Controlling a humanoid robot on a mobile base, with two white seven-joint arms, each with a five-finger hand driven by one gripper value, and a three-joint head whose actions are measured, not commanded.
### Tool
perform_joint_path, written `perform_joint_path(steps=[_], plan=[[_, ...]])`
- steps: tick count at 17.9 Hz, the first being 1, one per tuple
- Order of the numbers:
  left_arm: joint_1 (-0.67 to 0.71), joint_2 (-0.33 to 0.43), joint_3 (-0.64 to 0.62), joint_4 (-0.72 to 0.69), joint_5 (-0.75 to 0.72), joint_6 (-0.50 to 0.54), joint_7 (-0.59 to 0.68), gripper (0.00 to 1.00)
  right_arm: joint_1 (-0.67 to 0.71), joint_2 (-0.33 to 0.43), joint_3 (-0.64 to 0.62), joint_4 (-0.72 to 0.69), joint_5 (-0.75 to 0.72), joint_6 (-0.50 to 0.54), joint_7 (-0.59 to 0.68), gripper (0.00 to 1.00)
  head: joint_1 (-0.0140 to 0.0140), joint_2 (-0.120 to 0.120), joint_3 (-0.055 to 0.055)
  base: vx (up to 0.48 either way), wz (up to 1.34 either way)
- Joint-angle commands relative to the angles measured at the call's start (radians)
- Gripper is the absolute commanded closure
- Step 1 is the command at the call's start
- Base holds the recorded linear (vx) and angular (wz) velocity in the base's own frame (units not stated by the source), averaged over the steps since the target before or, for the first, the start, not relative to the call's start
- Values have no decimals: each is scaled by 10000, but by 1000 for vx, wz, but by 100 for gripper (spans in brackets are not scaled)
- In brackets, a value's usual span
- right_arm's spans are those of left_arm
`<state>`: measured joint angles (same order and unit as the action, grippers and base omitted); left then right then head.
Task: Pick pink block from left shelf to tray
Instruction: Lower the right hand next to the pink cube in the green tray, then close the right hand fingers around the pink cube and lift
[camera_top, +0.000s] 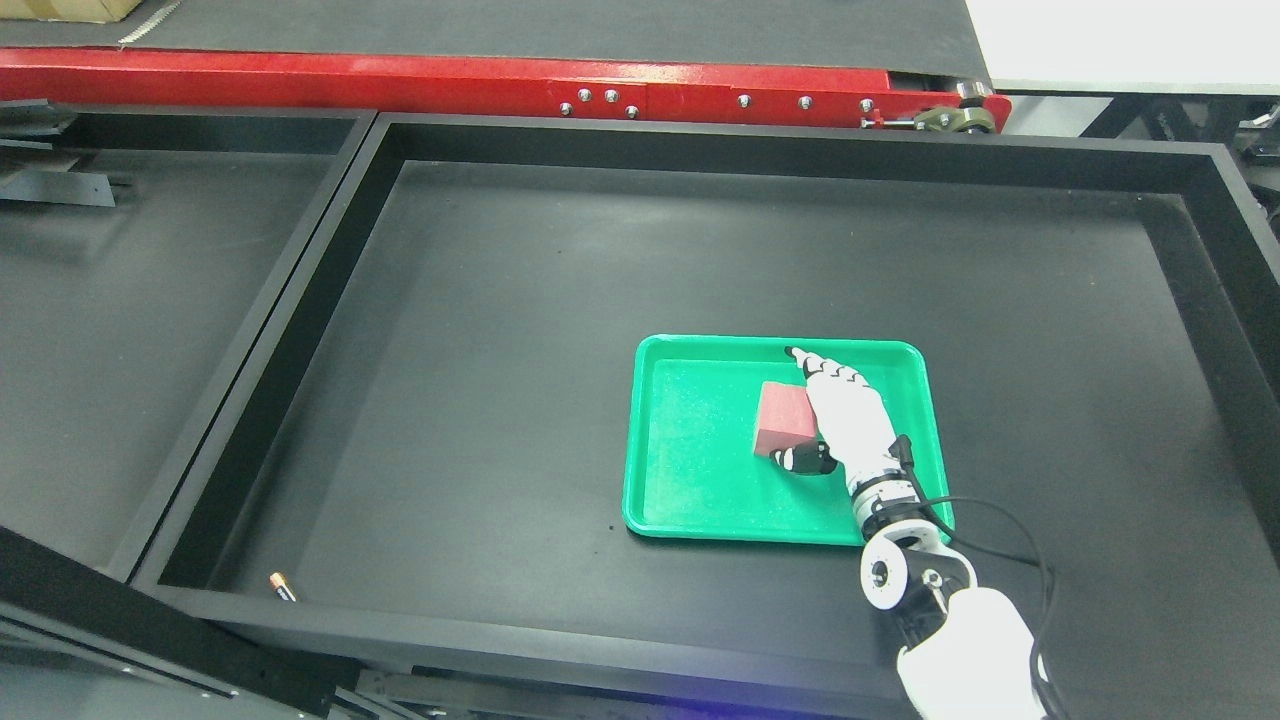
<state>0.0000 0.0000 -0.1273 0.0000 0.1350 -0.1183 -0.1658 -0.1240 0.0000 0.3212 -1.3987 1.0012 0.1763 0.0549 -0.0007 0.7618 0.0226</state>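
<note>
Right hand (850, 425) reaching over the green tray (690, 480)
Fingers (822, 372) and thumb are open beside the pink block (783, 418); block is sitting inside the tray, on the black table (480, 330).

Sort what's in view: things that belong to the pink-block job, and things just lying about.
Job:
- pink block, in the tray
- green tray
- right hand, fingers open beside the block

Lying about:
- small battery-like item, front left corner of the black bin
- red beam with bolts, behind
</note>
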Motion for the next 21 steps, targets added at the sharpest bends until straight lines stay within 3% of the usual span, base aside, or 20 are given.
perform_joint_path(steps=[1, 12, 21], plan=[[199, 174, 0, -175, 0, 2, 1, 0, -155, -175, 25, 441, -25, 1, 3, 1, 0, 0, 0, 0, 0], [199, 174, 0, -175, 0, 2, 1, 0, -370, -175, 117, 472, -10, -91, -74, 4, 0, 0, 0, 0, 0], [199, 174, 0, -175, 0, 2, 1, 0, -447, -175, 224, 595, -25, -137, -120, 32, 0, 0, 0, 0, 0]])
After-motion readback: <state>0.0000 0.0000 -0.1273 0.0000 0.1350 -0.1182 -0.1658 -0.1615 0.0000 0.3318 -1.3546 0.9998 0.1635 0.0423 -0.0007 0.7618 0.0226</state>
